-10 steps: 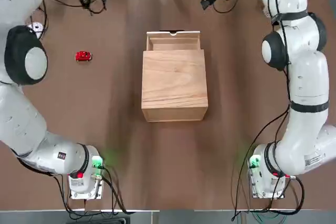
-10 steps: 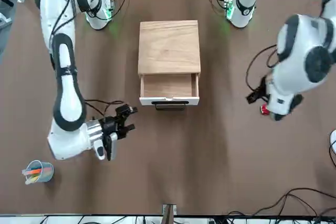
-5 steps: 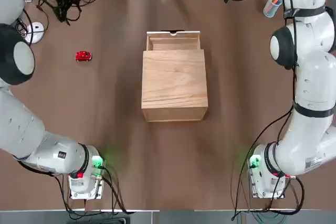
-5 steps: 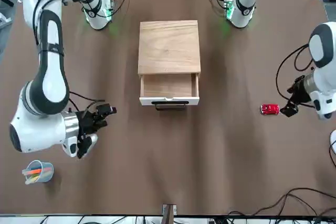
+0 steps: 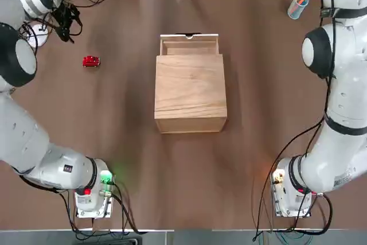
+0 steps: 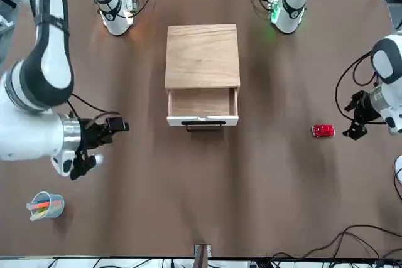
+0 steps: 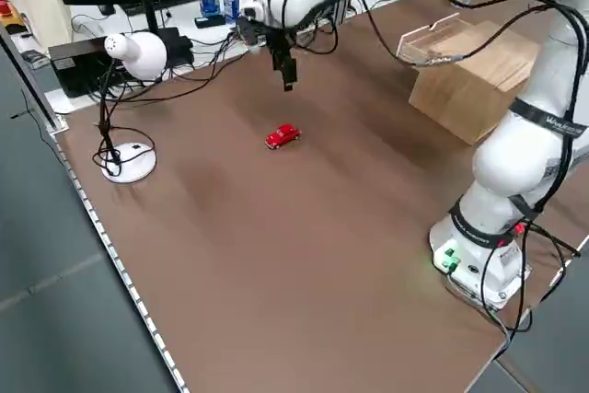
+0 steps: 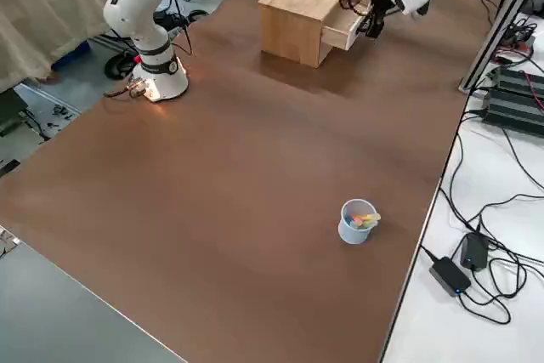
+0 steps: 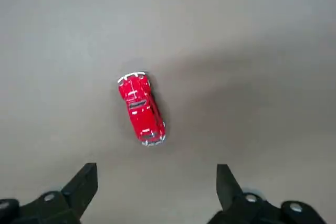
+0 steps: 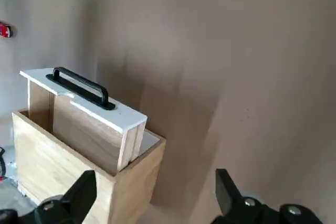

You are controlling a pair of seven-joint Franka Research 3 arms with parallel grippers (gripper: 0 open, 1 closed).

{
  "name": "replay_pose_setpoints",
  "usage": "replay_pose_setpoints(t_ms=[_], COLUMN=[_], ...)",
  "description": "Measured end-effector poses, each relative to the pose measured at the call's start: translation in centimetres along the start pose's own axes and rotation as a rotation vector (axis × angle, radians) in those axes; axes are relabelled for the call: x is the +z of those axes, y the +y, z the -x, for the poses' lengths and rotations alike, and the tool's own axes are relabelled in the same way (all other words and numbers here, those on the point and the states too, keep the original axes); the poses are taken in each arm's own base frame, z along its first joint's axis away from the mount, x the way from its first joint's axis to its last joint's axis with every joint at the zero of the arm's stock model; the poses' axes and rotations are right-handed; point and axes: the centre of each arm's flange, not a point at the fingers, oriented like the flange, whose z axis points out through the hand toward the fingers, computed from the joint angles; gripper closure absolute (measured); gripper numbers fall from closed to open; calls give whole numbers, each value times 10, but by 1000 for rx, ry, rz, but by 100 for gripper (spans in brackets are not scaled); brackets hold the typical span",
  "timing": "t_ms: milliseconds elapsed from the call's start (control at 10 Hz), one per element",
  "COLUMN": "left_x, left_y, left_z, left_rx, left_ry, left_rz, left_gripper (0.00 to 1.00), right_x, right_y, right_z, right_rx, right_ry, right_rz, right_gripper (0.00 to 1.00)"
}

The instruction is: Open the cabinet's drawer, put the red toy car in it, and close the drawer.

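The cabinet stands mid-table with its drawer pulled out on the far side; the black handle shows in the right wrist view. The red toy car lies on the bare table, well to the left of the cabinet. My left gripper hovers open just beyond and left of the car, nothing between its fingers. My right gripper is open and empty, raised off to the right of the drawer front.
A blue cup of pens stands at the far right. A white lamp stands at the far left edge beside my left gripper. Cables run along the far edge. The table edge is close behind the right gripper.
My right gripper has drawn away from the open drawer toward the far right. My left gripper has swung left and settled near the car. Car and drawer have not moved.
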Motion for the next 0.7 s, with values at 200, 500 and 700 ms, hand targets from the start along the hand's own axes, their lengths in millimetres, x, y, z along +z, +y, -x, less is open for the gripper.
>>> replay_pose_setpoints(t_ms=[200, 500, 700], left_x=[33, 76, 90], left_y=[2, -4, -15], left_z=[-5, -10, -22], left_rx=[-34, -45, -71], left_ry=[12, 8, 3], left_rz=[-26, -99, -128], left_gripper=[0, 0, 0], right_x=[1, 8, 16], right_y=[-5, -11, -15], right_z=[1, -3, -10], right_rx=[71, 146, 230], right_ry=[-3, 0, 31], right_rz=[3, 7, 10], right_gripper=[0, 0, 0])
